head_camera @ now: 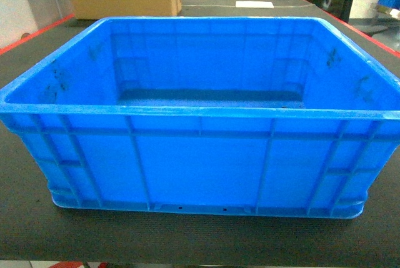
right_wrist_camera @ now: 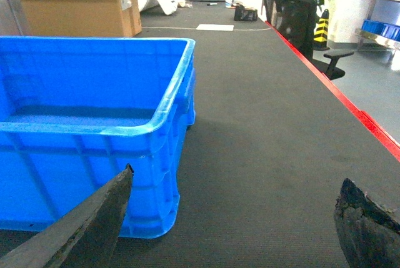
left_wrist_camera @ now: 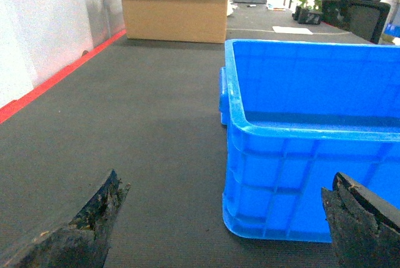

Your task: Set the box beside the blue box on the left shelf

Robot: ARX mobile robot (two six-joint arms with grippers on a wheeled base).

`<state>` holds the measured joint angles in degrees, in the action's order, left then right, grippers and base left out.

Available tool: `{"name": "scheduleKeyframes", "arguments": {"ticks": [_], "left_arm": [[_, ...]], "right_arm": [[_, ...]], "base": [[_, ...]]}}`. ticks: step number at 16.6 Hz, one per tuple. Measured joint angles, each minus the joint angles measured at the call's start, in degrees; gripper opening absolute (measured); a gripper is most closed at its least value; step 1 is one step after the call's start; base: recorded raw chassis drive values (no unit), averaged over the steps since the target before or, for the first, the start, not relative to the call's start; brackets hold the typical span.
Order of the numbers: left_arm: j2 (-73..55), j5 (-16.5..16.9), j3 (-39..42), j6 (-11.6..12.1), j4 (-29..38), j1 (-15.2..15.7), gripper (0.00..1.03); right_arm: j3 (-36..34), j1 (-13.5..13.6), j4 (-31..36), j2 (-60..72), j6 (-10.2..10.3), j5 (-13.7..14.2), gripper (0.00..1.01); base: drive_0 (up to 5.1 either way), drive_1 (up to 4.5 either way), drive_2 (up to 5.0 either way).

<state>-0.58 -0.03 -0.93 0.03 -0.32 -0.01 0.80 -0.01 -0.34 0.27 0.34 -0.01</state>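
With the blue crate [head_camera: 200,124] sitting empty on the dark mat [left_wrist_camera: 125,112], both the left gripper [left_wrist_camera: 225,224] and right gripper [right_wrist_camera: 234,218] gape near its front corners, so an uneven clamp could tilt it.

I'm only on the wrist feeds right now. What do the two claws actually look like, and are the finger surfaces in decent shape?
Only fingertips show. The left claw has two dark, near-black tapered fingers with rough, crumbly, speckled surfaces that look worn. The right claw looks the same: dark wedge-shaped fingers, one smoother and greyish-brown, the other ragged along its edge. No cables, markings or arm links are visible, and the head view shows neither arm.
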Motion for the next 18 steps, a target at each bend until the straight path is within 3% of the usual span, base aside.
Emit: {"name": "scheduleKeyframes", "arguments": {"ticks": [2, 3, 4, 5, 6, 7, 8, 10, 12, 15, 18], "left_arm": [[0.00, 0.00, 0.00, 0.00, 0.00, 0.00, 0.98], [-1.75, -2.64, -0.44, -0.02, -1.97, -1.33, 0.98], [-7.52, -3.82, -0.87, -0.15, 1.86, -2.49, 0.98], [-31.26, -2.60, -9.25, -1.51, 22.25, -0.61, 0.98], [-42.66, -1.18, -15.69, -2.16, 29.11, -0.15, 0.98], [-53.62, 0.68, -22.97, -3.04, 31.06, -0.39, 0.98], [-64.48, 2.12, -30.84, -3.17, 28.09, -0.70, 0.98], [-80.32, 1.36, -43.45, -2.08, 21.73, -1.95, 0.98], [-89.68, 1.31, -53.64, -1.22, 14.19, -2.95, 0.98], [-96.50, 1.79, -58.34, -1.09, 5.79, -3.85, 0.98], [-97.42, 2.23, -60.00, -1.11, -1.05, -4.02, 0.98]], "right_arm": [[0.00, 0.00, 0.00, 0.00, 0.00, -0.02, 0.98], [0.02, 0.02, -0.22, 0.04, 0.04, 0.13, 0.98], [1.36, 2.54, -3.93, 2.89, 1.64, 5.03, 0.98], [8.41, 5.25, 13.00, 25.86, 3.32, 9.44, 0.98], [13.92, 5.27, 18.91, 36.20, 3.76, 7.30, 0.98], [20.50, 5.35, 19.85, 46.93, 4.98, 4.96, 0.98], [27.17, 5.81, 17.81, 57.59, 5.86, 3.82, 0.98], [41.70, 6.29, 9.31, 75.73, 8.15, 0.96, 0.98], [53.99, 7.23, 2.54, 88.83, 10.38, 0.00, 0.98], [61.22, 7.89, -2.97, 97.79, 10.40, 1.11, 0.98], [62.75, 8.24, -5.53, 99.62, 10.69, 1.44, 0.98]], "base": [[0.0, 0.00, 0.0], [0.0, 0.00, 0.0], [0.0, 0.00, 0.0], [0.0, 0.00, 0.0], [0.0, 0.00, 0.0], [0.0, 0.00, 0.0], [0.0, 0.00, 0.0], [0.0, 0.00, 0.0], [0.0, 0.00, 0.0], [0.0, 0.00, 0.0], [0.0, 0.00, 0.0]]}}
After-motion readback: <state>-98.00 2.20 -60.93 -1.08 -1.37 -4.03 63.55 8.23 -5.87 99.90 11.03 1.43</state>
